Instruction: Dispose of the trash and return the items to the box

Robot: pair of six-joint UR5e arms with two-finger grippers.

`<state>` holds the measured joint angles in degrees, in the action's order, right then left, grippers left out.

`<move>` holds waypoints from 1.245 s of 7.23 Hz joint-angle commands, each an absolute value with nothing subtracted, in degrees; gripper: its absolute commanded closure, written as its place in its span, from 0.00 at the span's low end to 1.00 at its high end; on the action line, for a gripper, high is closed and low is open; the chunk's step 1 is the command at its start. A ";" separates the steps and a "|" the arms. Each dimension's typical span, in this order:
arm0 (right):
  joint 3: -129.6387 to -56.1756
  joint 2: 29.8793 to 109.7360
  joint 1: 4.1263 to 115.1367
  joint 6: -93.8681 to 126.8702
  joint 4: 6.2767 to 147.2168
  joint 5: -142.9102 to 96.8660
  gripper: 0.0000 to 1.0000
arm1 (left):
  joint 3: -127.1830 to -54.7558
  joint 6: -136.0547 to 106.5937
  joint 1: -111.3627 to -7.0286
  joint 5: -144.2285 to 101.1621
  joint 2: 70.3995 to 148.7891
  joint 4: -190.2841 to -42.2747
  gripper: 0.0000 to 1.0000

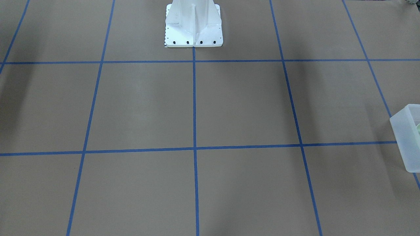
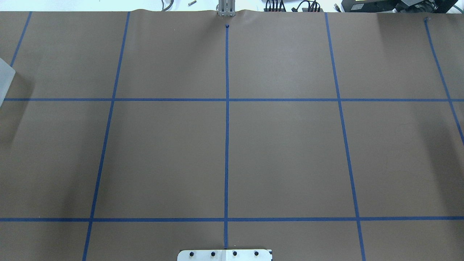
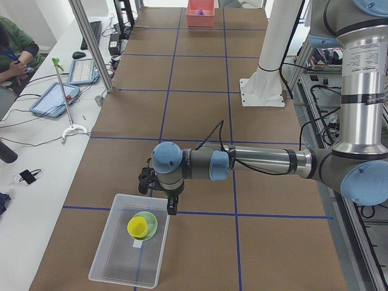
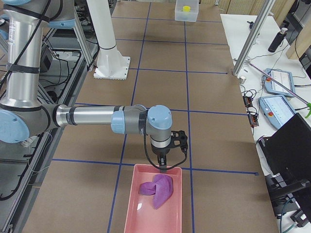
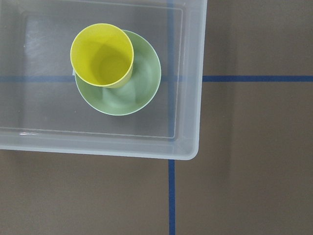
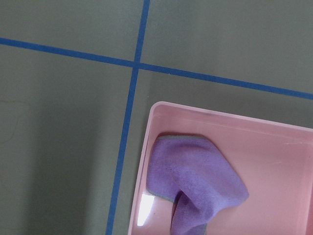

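Over the box (image 3: 102, 245) hangs the left pincer (image 3: 161, 195), spread unclear

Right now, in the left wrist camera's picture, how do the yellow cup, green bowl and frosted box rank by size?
1. box, by far the largest.
2. green bowl.
3. yellow cup; it stands in the bowl, nearer the camera, yet its mouth looks narrower.

brown table (image 2: 290, 152) | blue tape grid (image 2: 227, 145) | white pedestal base (image 1: 193, 26) | tablet (image 3: 54, 99) on white side bench (image 3: 42, 200)
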<state>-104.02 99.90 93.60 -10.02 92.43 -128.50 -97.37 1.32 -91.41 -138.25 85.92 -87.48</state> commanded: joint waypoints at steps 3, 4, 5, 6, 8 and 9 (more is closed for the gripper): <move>-104.24 99.93 93.60 -10.02 92.46 -129.37 0.00 | -97.38 1.32 -91.41 -138.25 85.96 -87.54 0.01; -104.15 99.93 93.60 -10.02 92.46 -129.46 0.00 | -97.38 1.32 -91.41 -138.25 85.96 -87.54 0.01; -104.24 99.93 93.60 -10.02 92.46 -129.90 0.00 | -97.30 1.32 -91.41 -138.25 85.96 -87.45 0.01; -104.15 100.02 93.60 -10.02 92.46 -130.25 0.00 | -97.29 1.32 -91.41 -138.25 85.96 -87.45 0.01; -104.24 100.11 93.60 -10.02 92.46 -130.96 0.00 | -97.29 1.32 -91.41 -138.25 85.96 -87.54 0.01; -104.24 100.11 93.60 -10.02 92.37 -130.96 0.00 | -97.29 1.32 -91.41 -138.25 85.96 -87.45 0.01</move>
<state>-104.19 100.08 93.60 -10.02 92.45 -130.80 -97.30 1.32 -91.41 -138.25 85.96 -87.49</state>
